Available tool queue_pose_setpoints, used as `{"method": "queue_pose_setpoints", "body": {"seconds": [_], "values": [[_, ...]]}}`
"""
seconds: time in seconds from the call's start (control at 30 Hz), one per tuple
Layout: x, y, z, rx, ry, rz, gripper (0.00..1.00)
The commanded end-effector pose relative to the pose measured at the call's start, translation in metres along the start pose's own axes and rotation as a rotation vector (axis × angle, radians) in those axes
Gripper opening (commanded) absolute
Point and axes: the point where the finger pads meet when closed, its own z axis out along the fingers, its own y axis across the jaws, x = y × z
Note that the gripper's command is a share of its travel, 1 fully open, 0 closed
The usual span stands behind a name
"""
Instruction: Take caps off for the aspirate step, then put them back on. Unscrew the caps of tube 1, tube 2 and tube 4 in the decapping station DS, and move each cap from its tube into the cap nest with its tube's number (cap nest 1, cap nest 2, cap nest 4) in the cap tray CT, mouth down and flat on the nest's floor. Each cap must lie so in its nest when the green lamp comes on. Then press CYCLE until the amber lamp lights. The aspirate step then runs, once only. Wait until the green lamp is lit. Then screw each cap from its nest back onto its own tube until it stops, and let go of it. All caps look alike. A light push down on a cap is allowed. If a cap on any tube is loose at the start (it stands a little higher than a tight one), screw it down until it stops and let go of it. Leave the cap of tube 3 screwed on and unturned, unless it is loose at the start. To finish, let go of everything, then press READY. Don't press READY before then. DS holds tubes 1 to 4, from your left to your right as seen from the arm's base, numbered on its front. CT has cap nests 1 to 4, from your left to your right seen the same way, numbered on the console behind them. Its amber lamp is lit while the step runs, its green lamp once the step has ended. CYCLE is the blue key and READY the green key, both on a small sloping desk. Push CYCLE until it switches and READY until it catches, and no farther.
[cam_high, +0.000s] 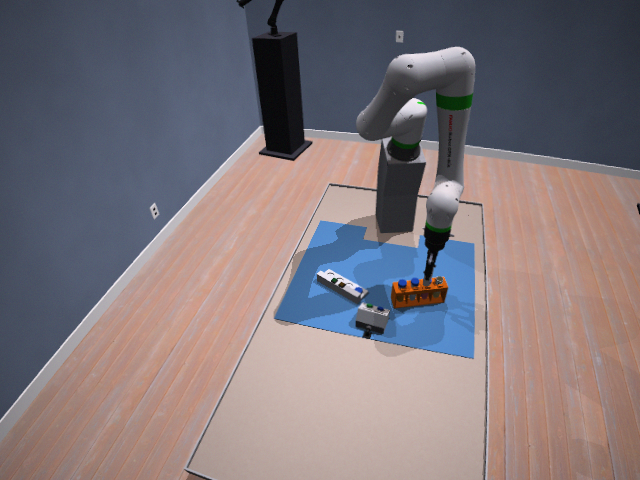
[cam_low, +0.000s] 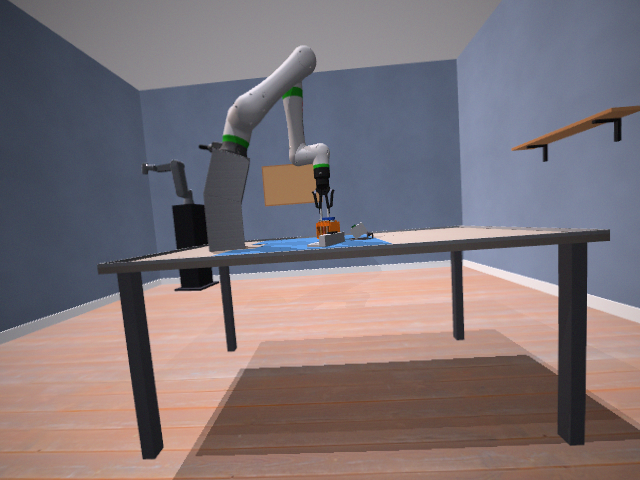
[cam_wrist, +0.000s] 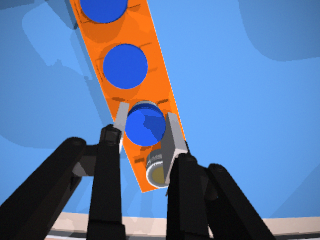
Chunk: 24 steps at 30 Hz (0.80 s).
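Observation:
The orange decapping station DS (cam_high: 418, 292) stands on the blue mat, and it also shows in the wrist view (cam_wrist: 131, 85). Its end tube, tube 1 (cam_wrist: 156, 170), is open with no cap. My gripper (cam_wrist: 145, 122) comes straight down and is shut on the blue cap of tube 2 (cam_wrist: 145, 125), which sits on its tube. The gripper also shows in the top view (cam_high: 429, 279) and the exterior view (cam_low: 324, 217). The other two tubes carry blue caps (cam_wrist: 125, 66). The white cap tray CT (cam_high: 341, 285) holds one blue cap (cam_high: 358, 289) at its near end.
The small sloping desk (cam_high: 373, 316) with a green key (cam_high: 370, 305) and a blue key (cam_high: 381, 309) stands between the tray and DS, nearer the camera. The arm's grey pedestal (cam_high: 399, 191) stands behind the mat. A black pillar (cam_high: 279, 93) stands on the floor.

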Motion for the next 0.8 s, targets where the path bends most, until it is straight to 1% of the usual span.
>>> {"method": "queue_pose_setpoints", "body": {"seconds": [0.0,0.13,0.6,0.67,0.77], "values": [[-0.0001,-0.0005,-0.0001,-0.001,0.0,0.0,0.0],[-0.0001,-0.0005,-0.0001,-0.001,0.0,0.0,0.0],[-0.0001,-0.0005,-0.0005,-0.001,0.0,-0.7,0.0],[-0.0001,-0.0005,-0.0005,-0.001,0.0,-0.7,0.0],[-0.0001,-0.0005,-0.0006,-0.001,0.0,-0.85,0.0]]}}
